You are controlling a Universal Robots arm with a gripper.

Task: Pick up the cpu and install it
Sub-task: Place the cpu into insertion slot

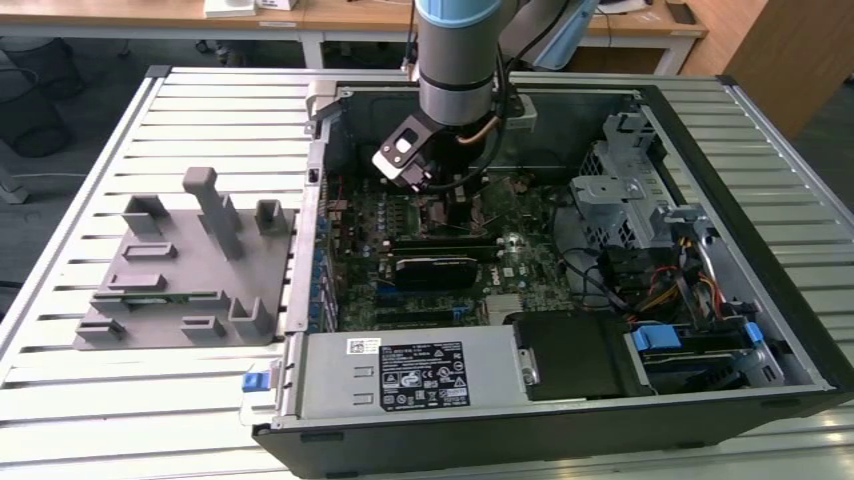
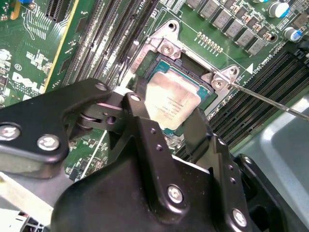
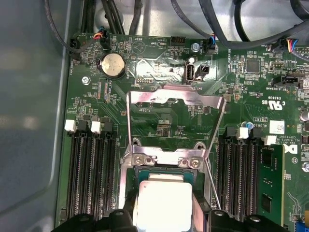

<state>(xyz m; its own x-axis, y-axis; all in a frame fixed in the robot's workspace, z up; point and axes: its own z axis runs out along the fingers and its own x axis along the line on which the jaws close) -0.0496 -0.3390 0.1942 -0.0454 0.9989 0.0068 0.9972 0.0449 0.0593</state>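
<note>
At the near edge of the open computer case, the power supply lies well apart from the work. Farther in, over the green circuit board, the gripper is held low above the socket. In both wrist views the cpu is seen clasped by two opposite edges between the black fingers, silvery top up, within the socket's metal frame. Whether it is fully seated or just above the contacts cannot be told. For this step the cpu is best kept level and square to the frame, so that all four edges meet the recess together. It should be lowered straight and never slid sideways across the contacts. No downward force should be needed; if resistance is felt, misalignment is to be suspected. The thin lever rod just beside the socket and the memory slots on either side are to be kept clear. Beside the socket, toward the drive-cage end of the case, the hold-down plate is folded back, so the recess is left uncovered.
</note>
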